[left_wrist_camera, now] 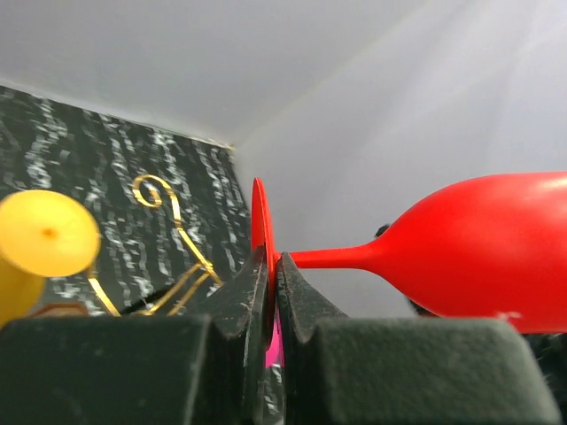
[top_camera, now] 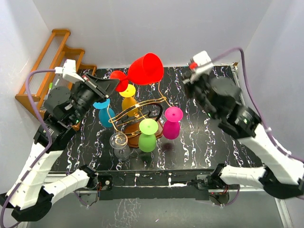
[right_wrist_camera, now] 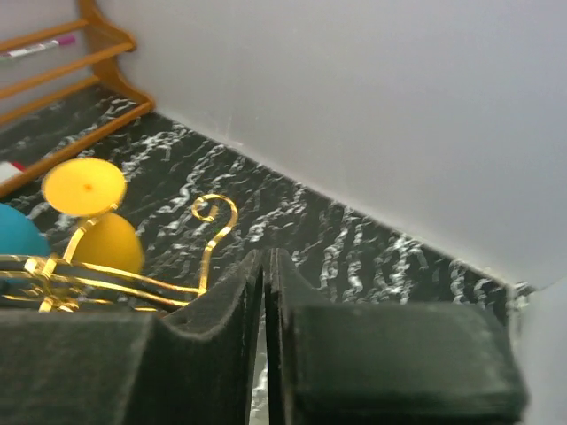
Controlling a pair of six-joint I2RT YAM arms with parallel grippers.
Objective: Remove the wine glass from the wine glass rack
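- Clenched on the foot disc of the red wine glass [top_camera: 146,69] [left_wrist_camera: 496,252]: left pincer [top_camera: 115,84] [left_wrist_camera: 273,266], one jaw on each face of the thin disc.
- Held in the air, lying roughly on its side, stem level, bowl towards the right and foot towards the left.
- Above the far left part of the wine glass rack [top_camera: 142,103], clear of the gold wire; in the left wrist view one curled scroll end [left_wrist_camera: 151,190] well beyond the glass foot.
- Standing mid-table on a reddish-brown wooden base, gold wire arms and a black loop above it.
- Around the rack, feet upward: a yellow glass [top_camera: 128,91] far, a blue glass [top_camera: 102,107] left, a green glass [top_camera: 148,135] near, a magenta glass [top_camera: 172,122] right, and a clear glass [top_camera: 119,145] at the near left.
- Clenched on nothing: right pincer [top_camera: 190,87] [right_wrist_camera: 266,257], jaws almost touching, up over the far right of the black marbled table [top_camera: 204,137], apart from the rack.
- In the right wrist view, the same gold scroll end [right_wrist_camera: 217,212] just beyond the closed jaws, the yellow glass to its left.
- Orange-brown wooden stepped shelf [top_camera: 52,61] against the far left wall, off the table.
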